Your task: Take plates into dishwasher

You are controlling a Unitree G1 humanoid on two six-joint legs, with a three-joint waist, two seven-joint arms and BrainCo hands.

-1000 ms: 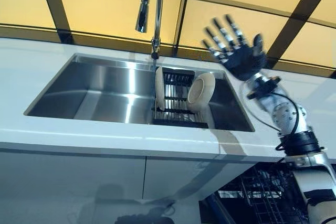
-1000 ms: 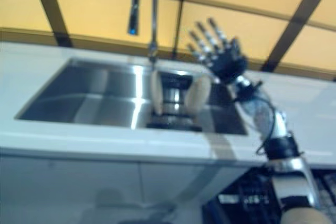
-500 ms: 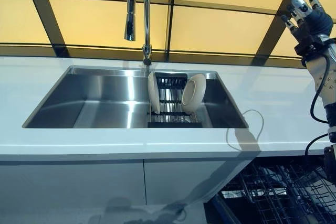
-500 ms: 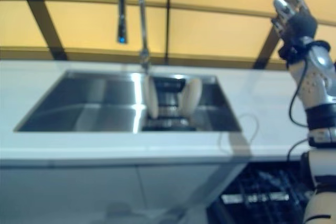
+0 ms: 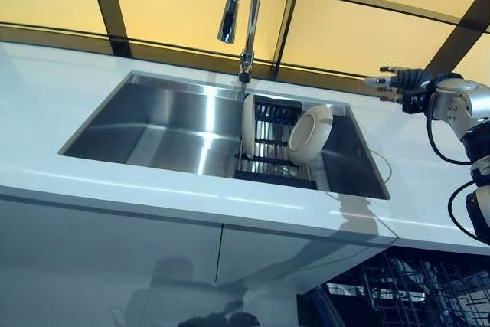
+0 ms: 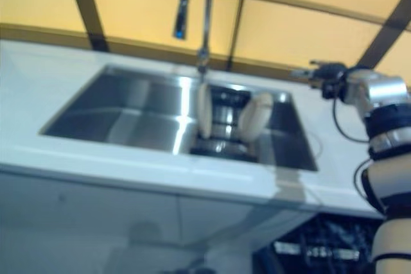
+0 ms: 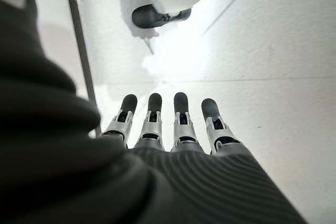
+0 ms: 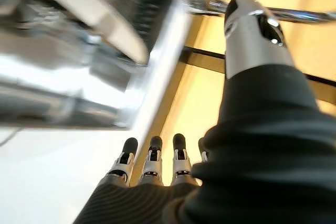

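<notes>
Two cream plates stand on edge in a black rack (image 5: pixel 269 147) at the faucet-side end of the steel sink (image 5: pixel 153 124). The upright plate (image 5: pixel 248 126) stands at the rack's end toward the open basin; the tilted plate (image 5: pixel 310 134) leans at the rack's other end, its face turned partly up and toward the counter's front edge.

Key relation: the right hand (image 5: pixel 398 82) hovers over the white counter (image 5: pixel 413 181) just past the sink's rim, on the side away from the basin. The tilted plate lies from it toward the sink and lower, well apart from the fingertips. The plate's disc leans well off vertical, face partly up.

Right hand pose: fingers straight and spread, roughly level and pointing toward the sink, holding nothing. Its wrist view shows the fingers (image 8: pixel 152 153) extended, thumb apart.

Left hand (image 7: pixel 173 124): appears only in its wrist view, fingers straight, empty, over pale floor, away from the sink.

Judgement: the right hand is the nearer one; the tilted plate is its likely first target. No plate lifted yet. The dishwasher rack (image 5: pixel 406 292) stands open under the counter, below the right arm.
</notes>
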